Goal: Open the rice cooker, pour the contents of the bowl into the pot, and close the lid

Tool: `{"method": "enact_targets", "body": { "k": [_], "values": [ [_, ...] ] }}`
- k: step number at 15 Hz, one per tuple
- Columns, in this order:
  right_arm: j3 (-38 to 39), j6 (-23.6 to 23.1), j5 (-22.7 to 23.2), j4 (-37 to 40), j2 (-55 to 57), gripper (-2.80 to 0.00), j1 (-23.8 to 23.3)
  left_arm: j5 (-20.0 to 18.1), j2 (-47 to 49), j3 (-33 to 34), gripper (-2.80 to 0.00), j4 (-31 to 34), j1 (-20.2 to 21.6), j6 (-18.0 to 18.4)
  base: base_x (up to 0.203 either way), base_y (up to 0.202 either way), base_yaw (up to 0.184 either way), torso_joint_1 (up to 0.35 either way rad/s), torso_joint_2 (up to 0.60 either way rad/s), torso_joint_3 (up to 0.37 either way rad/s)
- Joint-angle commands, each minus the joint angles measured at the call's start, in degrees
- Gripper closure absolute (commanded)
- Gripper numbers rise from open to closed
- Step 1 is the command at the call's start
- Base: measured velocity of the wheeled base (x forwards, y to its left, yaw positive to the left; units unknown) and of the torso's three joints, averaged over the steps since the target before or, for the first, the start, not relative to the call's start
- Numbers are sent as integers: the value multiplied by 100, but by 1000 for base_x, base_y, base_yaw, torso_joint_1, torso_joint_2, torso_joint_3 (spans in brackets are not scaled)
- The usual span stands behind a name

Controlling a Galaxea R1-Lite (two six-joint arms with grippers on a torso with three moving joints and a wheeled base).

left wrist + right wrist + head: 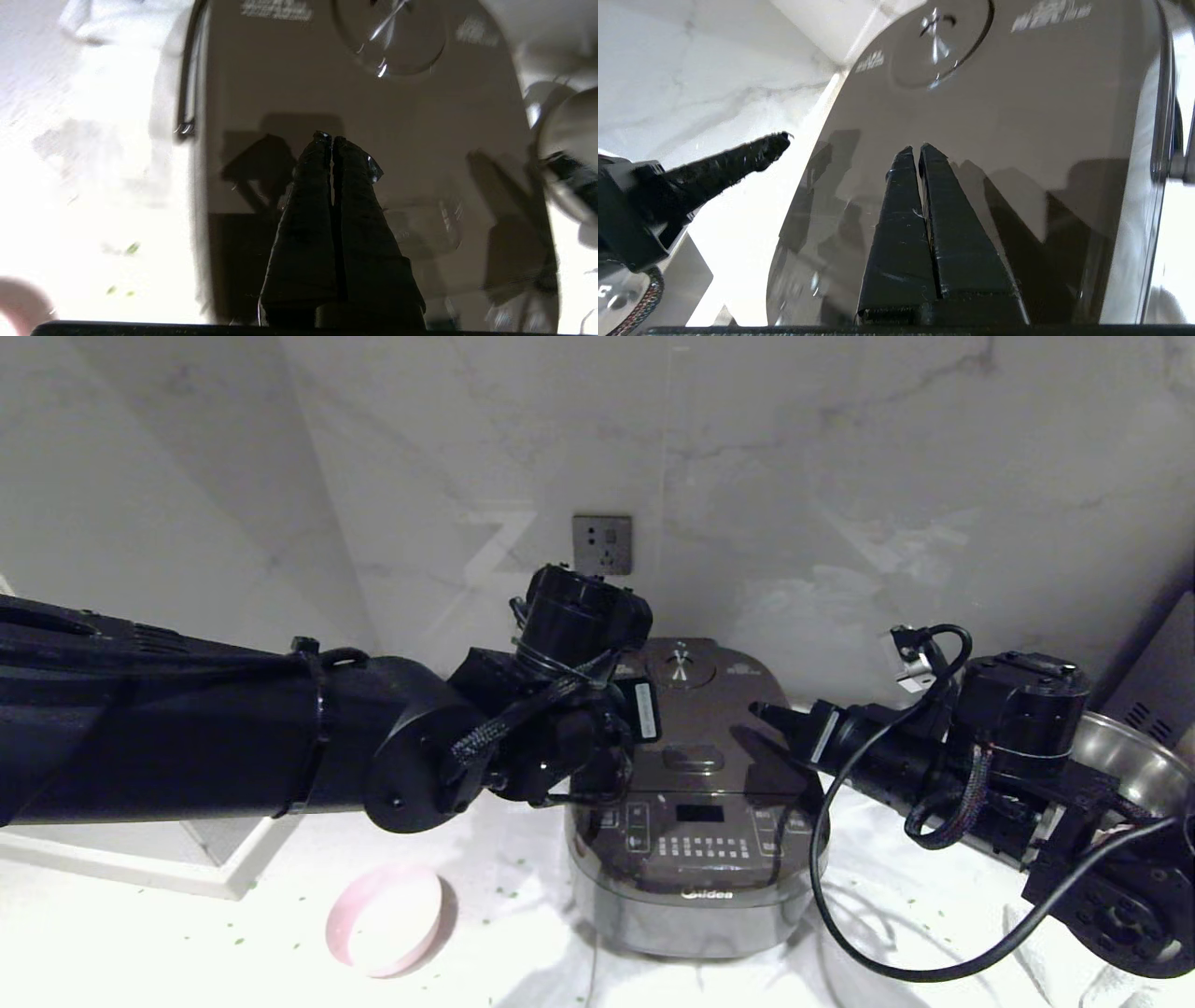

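The rice cooker (695, 840) stands mid-counter with the lid (714, 714) down, so the pot is hidden. My left gripper (331, 138) is shut and empty, hovering over the lid's left part, short of the steam vent (390, 39). From the right, my right gripper (761, 711) reaches over the lid's right edge, also shut and empty. The pink bowl (385, 919) sits on the counter to the cooker's front left; its inside looks white. Green bits (509, 893) lie scattered on the counter around it.
A steel pan (1125, 761) sits at the far right behind my right arm, beside a grey box (1158, 681). A white block (219, 863) lies at the left under my left arm. A wall socket (602, 544) is behind the cooker, and white cloth (887, 905) lies under it.
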Motion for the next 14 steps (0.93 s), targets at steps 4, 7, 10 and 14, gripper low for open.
{"method": "enact_targets", "body": {
  "k": [4, 7, 10, 14],
  "values": [
    [-10, -102, -6, 1329, -1440, 0, 255, -26, -1639, 1047, 0, 359, 236, 249, 0, 0, 0, 0, 0, 0],
    [-27, -833, -294, 2343, -2074, 0, 287, -217, -3263, 1814, 0, 612, 529, 500, 0, 0, 0, 0, 0, 0],
    [-22, -890, -705, 2588, -2062, 0, 289, -309, -5103, 2783, 0, 720, 800, 1004, 0, 0, 0, 0, 0, 0],
    [-22, -883, -828, 2842, -2115, 0, 271, -347, -7208, 3595, 0, 948, 1891, 1900, 0, 0, 0, 0, 0, 0]
  ]
}}
